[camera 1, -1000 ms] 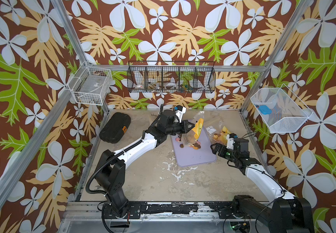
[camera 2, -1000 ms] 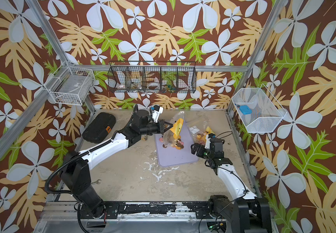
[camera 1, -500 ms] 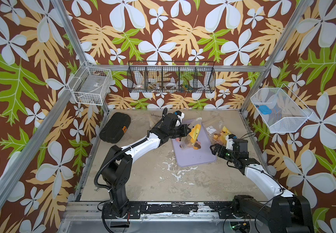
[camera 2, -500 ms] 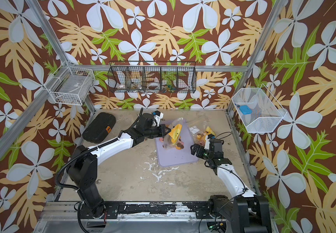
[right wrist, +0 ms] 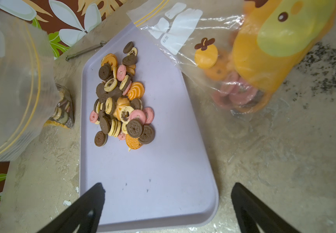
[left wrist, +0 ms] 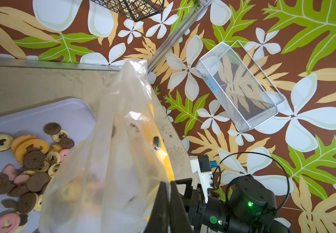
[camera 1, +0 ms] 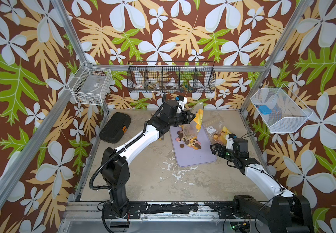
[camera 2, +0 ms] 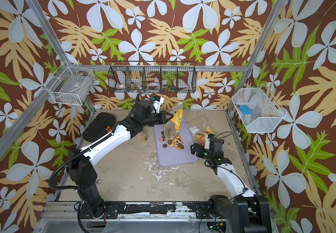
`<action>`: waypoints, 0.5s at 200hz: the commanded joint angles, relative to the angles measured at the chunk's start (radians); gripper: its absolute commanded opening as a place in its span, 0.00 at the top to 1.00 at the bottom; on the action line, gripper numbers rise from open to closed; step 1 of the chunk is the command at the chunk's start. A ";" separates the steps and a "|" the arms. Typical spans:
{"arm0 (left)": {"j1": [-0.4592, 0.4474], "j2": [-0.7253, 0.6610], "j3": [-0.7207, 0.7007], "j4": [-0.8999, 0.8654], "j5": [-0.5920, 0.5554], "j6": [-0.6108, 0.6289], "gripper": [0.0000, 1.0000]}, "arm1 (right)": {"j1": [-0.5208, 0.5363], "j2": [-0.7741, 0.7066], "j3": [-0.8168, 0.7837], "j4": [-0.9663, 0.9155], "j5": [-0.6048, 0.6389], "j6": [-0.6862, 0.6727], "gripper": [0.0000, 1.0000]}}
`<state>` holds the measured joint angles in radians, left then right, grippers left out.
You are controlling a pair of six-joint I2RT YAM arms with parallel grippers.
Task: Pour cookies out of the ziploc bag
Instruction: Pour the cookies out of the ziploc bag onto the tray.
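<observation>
The left hand (camera 1: 193,117) pinches the ziploc bag (camera 1: 190,129) bottom-up so cookies (camera 1: 192,142) fall onto the tray (camera 1: 195,157); the right hand (camera 1: 213,148) gapes empty.

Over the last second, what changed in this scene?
The left hand, shut on the upended ziploc bag, dipped toward the purple tray, then lifted the bag higher again. The pile of cookies beneath it looks bigger. The right hand stayed open beside the tray, and the second bag stayed put.
</observation>
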<state>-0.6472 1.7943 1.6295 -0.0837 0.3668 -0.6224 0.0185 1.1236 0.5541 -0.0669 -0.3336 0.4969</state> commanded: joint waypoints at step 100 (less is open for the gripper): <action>0.010 0.016 -0.250 0.146 0.001 0.011 1.00 | 0.000 -0.013 -0.005 0.010 0.004 -0.006 0.00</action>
<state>-0.6434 1.8305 1.3476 0.0502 0.3676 -0.6273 0.0185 1.1141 0.5411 -0.0666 -0.3332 0.4934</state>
